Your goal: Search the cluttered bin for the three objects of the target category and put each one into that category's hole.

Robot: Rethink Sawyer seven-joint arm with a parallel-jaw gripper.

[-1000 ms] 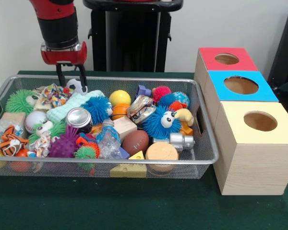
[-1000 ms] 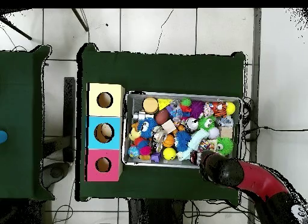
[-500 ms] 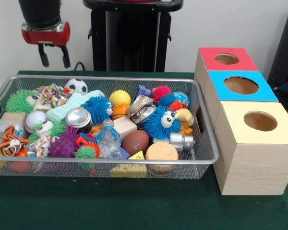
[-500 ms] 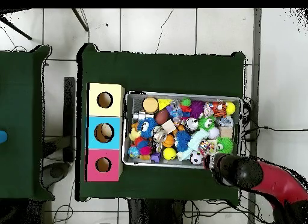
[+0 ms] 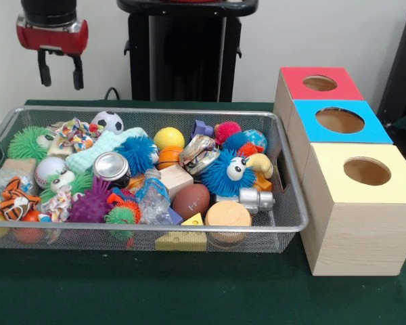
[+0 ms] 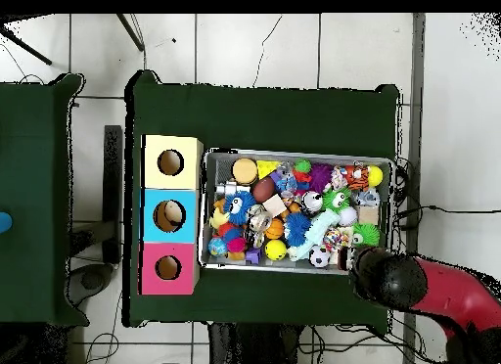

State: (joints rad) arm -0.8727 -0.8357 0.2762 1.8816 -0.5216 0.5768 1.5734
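The wire mesh bin (image 5: 142,229) is packed with toys. A soccer ball (image 5: 108,120) lies at its back left, near a yellow ball (image 5: 168,137), a small basketball (image 5: 168,157), a baseball (image 5: 49,169) and a brown football (image 5: 191,200). My gripper (image 5: 59,76) hangs open and empty above and behind the bin's back left corner, clear of everything. In the overhead view the bin (image 6: 298,153) shows all but its lower right corner, and the arm's head (image 6: 384,279) sits over that corner, hiding the fingers.
Three wooden boxes with round holes stand beside the bin: red top (image 5: 320,84), blue top (image 5: 340,122), yellow top (image 5: 365,172). Also in the bin are a blue fuzzy creature (image 5: 227,172), a metal can (image 5: 111,167), wooden blocks and spiky balls.
The gripper rose from the soccer ball at the bin's back left and drew up and to the left, empty. The soccer ball stays in the bin.
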